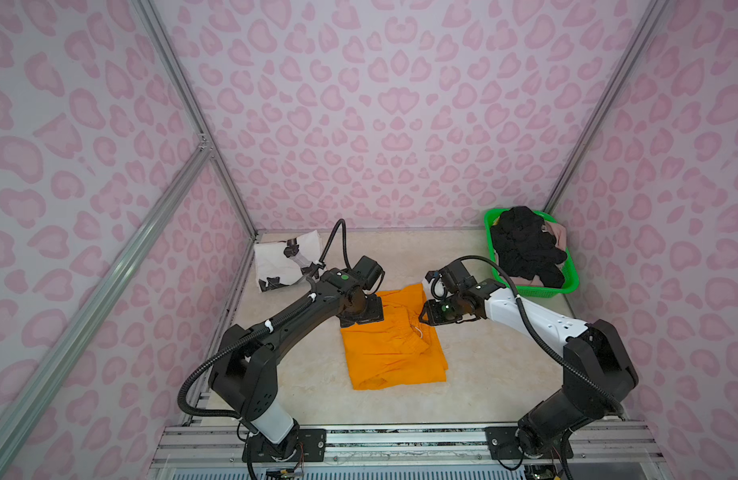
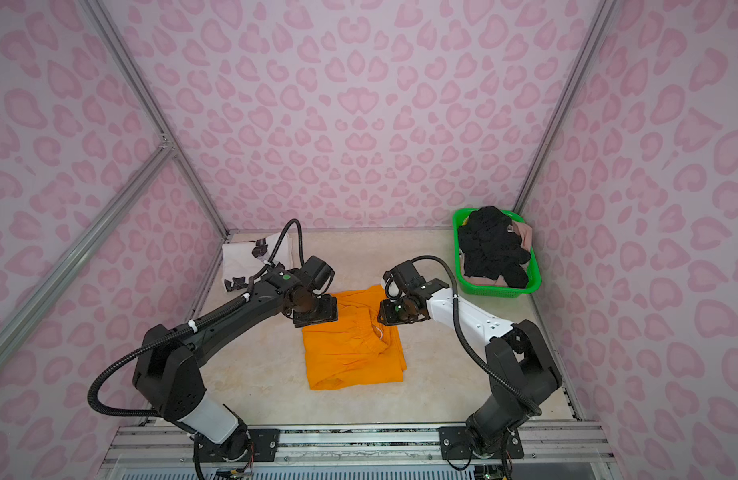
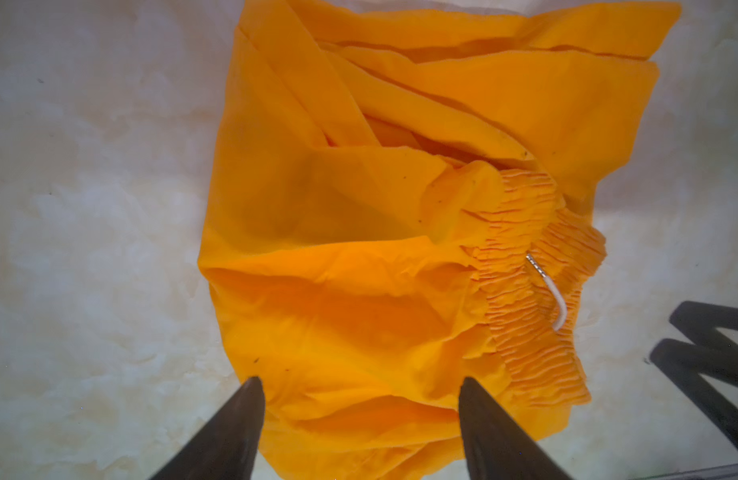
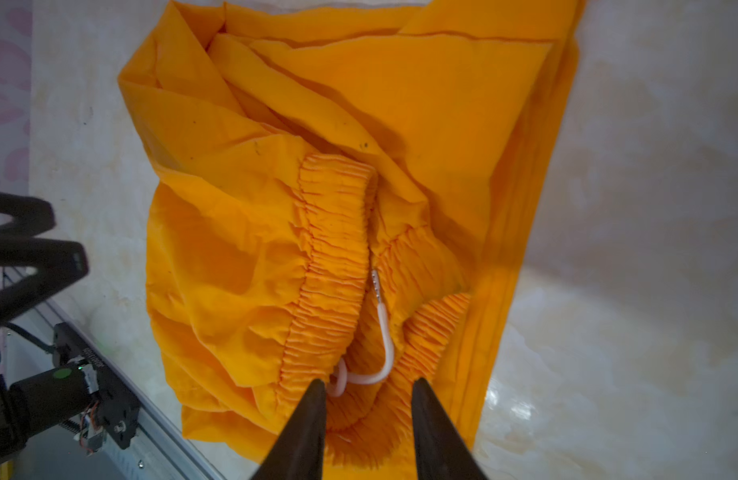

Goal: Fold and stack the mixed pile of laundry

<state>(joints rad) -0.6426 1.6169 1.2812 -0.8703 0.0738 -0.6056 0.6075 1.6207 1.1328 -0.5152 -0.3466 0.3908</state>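
The orange shorts (image 1: 394, 349) lie loosely folded in the middle of the bench (image 1: 483, 365), between my two arms in both top views. The white T-shirt (image 1: 276, 262) sits folded in the far left corner, well apart. The black knit piece (image 1: 525, 245) and the beige-pink piece (image 1: 556, 232) are heaped in the green basket (image 1: 538, 293) at the far right.

My left fingers (image 3: 496, 432) stand wide apart over the far left part of the shorts, with nothing between them. My right fingers (image 4: 301, 432) stand narrower but parted, empty, just above the gathered waistband (image 4: 334, 257) and the white drawstring (image 4: 386, 345).

I judge this cloth thin, light and limp, with a slick look. It will not hold a crease by itself, and the stacked layers will probably slide over each other if I drag them. The elastic waistband is the thickest, grippiest part, so I would pinch there, taking every layer at once. On the opposite side I would take the doubled hem edge. I would keep off the drawstring: pinched alone, it would probably just pull through, and its metal tip could snag.
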